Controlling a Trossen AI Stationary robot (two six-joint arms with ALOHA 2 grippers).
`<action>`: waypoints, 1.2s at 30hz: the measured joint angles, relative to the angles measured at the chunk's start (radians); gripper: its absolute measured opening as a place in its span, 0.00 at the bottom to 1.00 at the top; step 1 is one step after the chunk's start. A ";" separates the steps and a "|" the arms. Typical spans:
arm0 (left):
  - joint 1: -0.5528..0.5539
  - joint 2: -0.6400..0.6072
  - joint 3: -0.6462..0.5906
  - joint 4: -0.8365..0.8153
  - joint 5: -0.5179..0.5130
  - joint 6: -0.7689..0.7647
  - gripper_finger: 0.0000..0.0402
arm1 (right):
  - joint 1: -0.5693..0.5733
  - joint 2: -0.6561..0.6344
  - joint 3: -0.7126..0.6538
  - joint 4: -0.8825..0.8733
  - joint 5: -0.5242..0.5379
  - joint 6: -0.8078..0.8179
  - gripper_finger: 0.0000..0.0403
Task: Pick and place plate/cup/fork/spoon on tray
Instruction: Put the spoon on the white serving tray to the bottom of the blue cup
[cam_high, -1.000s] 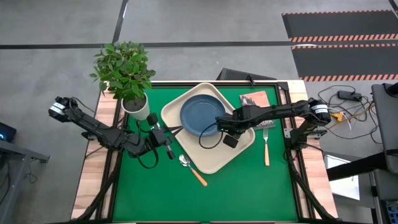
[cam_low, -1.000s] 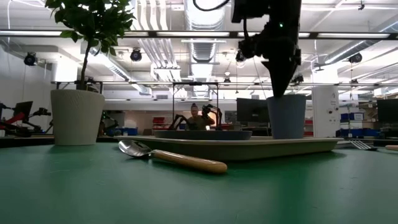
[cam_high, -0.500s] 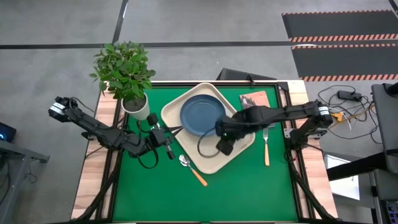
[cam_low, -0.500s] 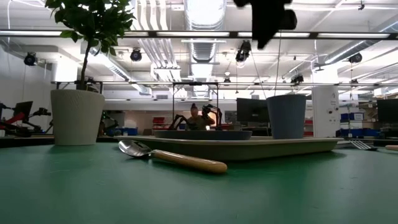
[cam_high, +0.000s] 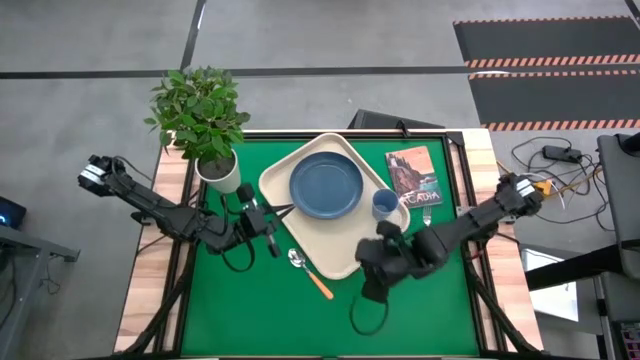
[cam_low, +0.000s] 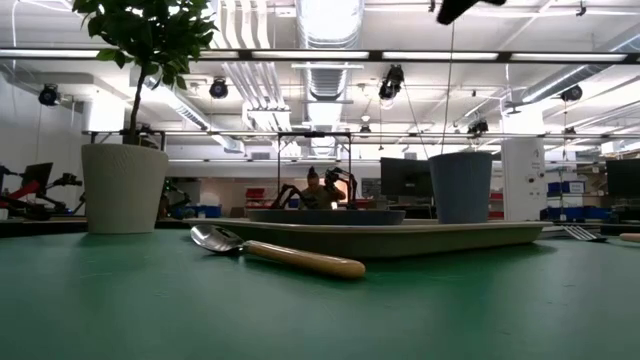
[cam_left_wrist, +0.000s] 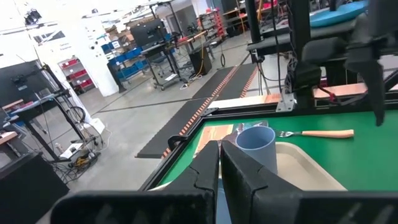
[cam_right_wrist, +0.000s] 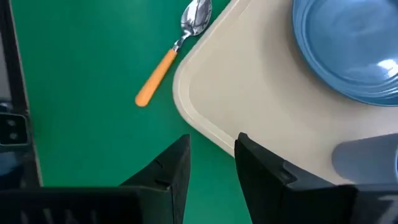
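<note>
Spoon (cam_right_wrist: 166, 58) lies ahead of the empty, narrowly parted right gripper (cam_right_wrist: 211, 160), beside the tray (cam_right_wrist: 249, 93); widen, then pinch mid-handle squarely.

The cream-beige tray (cam_high: 345, 262) lies turned at an angle on the green table, holding the round, flat blue plate (cam_high: 326, 185) on its far half and the small blue cup (cam_high: 384, 205) upright at its right corner, just beside the plate. The spoon (cam_high: 309, 274) lies flat on the table against the tray's near-left edge, its silver bowl toward the left and its orange handle slanting toward the near side. The fork (cam_left_wrist: 314, 133) lies flat on the table off the tray's right side, tines toward the far edge; in the high view the right arm hides its handle.
</note>
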 joint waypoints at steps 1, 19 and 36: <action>-0.002 0.000 -0.001 0.000 0.001 0.000 0.00 | 0.023 0.000 -0.011 0.009 0.031 0.011 0.28; -0.056 0.073 -0.004 -0.419 0.237 -0.623 0.00 | 0.202 -0.002 -0.350 0.629 0.385 -0.382 0.17; -0.062 0.269 -0.004 -0.453 0.518 -0.877 0.00 | 0.164 -0.229 -0.619 0.838 0.376 -0.529 0.09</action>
